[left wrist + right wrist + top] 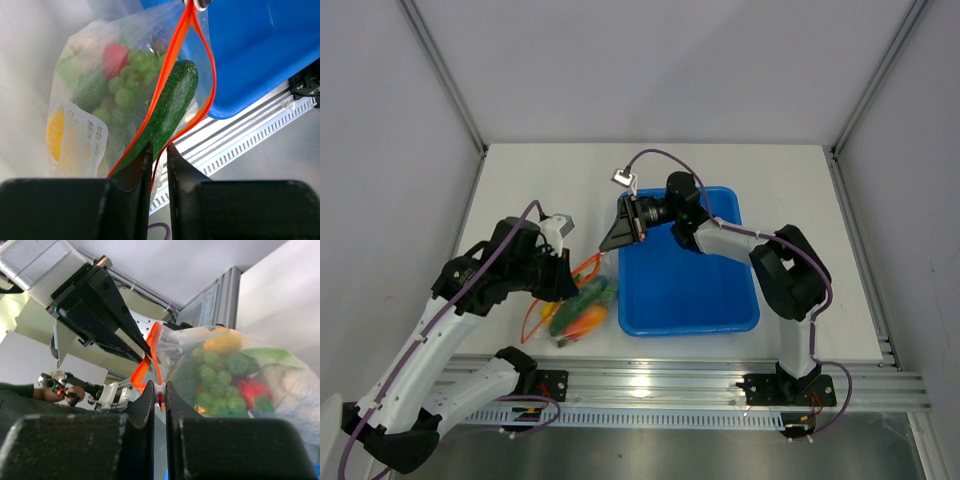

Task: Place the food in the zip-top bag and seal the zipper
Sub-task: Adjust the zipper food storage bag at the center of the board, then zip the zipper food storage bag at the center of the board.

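The clear zip-top bag (572, 312) lies left of the blue tub, filled with food: green grapes (125, 85), a red chili (115, 57), a long green vegetable (172, 105) and a yellow fruit (55, 132). Its red-orange zipper (172, 65) is stretched between my grippers, and its two strips are still apart along part of the mouth. My left gripper (159, 150) is slightly open around the zipper strip partway along the mouth. My right gripper (160, 390) is shut on the white zipper slider (160, 389) at the far end, by the tub's left edge (604, 244).
The blue tub (685, 290) stands just right of the bag, with my right arm reaching over it. The aluminium rail (700, 385) runs along the table's near edge. White walls and frame posts close in the back and sides.
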`<state>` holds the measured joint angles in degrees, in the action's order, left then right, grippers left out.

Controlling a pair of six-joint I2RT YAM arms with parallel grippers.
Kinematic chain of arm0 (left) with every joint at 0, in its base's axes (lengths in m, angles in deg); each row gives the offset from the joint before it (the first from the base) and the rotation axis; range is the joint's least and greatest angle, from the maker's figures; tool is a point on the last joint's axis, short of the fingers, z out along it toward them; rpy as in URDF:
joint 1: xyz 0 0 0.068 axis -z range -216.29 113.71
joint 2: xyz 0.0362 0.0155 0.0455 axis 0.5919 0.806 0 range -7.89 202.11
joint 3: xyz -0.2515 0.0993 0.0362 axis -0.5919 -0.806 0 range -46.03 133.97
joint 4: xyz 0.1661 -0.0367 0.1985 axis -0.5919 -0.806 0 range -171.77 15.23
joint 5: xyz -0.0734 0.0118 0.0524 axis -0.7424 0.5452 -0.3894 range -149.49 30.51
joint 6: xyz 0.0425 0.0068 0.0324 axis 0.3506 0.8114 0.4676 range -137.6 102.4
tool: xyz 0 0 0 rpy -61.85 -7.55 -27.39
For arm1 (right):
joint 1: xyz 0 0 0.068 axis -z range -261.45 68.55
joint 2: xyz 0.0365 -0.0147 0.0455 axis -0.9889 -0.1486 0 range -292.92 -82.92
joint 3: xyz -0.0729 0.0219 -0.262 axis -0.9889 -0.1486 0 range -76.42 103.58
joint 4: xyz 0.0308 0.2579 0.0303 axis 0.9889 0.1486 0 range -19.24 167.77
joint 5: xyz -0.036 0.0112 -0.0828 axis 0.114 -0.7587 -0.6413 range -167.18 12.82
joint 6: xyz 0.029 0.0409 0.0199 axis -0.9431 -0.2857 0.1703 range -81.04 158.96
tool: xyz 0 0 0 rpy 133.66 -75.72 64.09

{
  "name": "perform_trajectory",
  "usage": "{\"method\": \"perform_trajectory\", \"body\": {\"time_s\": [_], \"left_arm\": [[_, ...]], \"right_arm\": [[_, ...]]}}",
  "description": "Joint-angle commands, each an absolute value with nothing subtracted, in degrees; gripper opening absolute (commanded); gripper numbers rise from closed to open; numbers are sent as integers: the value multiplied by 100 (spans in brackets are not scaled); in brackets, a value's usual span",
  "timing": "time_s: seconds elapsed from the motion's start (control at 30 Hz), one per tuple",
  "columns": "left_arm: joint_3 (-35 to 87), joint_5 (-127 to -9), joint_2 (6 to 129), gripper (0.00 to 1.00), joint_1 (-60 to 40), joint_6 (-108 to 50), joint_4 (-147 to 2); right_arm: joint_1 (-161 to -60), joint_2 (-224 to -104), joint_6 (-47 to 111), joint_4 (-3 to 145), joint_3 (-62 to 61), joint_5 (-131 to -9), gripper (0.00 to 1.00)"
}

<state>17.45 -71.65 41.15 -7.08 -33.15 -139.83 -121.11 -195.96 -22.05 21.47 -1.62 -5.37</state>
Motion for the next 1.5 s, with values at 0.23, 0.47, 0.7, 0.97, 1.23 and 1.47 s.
{"method": "perform_trajectory", "body": {"time_s": [0.23,0.47,0.7,0.97,1.23,1.47], "left_arm": [[2120,-7425,4308,81,-764,-3315,-13165],[2629,-7074,4810,99,-755,-3386,-13006],[2648,-7275,4932,99,-738,-3079,-12663],[2253,-8058,5381,99,-738,-2858,-12469],[1875,-8164,5346,81,-738,-2999,-12557],[1663,-8058,5109,45,-746,-3183,-12645]], "right_arm": [[-12171,-18866,169,5502,338,-1046,0],[-12215,-18821,179,5933,400,-1302,0],[-12215,-18760,3,5952,541,-1311,0],[-12197,-18672,-147,5723,426,-1249,0],[-12065,-18593,-436,5398,277,-1249,0],[-12057,-18593,-525,5275,268,-1188,0]]}}
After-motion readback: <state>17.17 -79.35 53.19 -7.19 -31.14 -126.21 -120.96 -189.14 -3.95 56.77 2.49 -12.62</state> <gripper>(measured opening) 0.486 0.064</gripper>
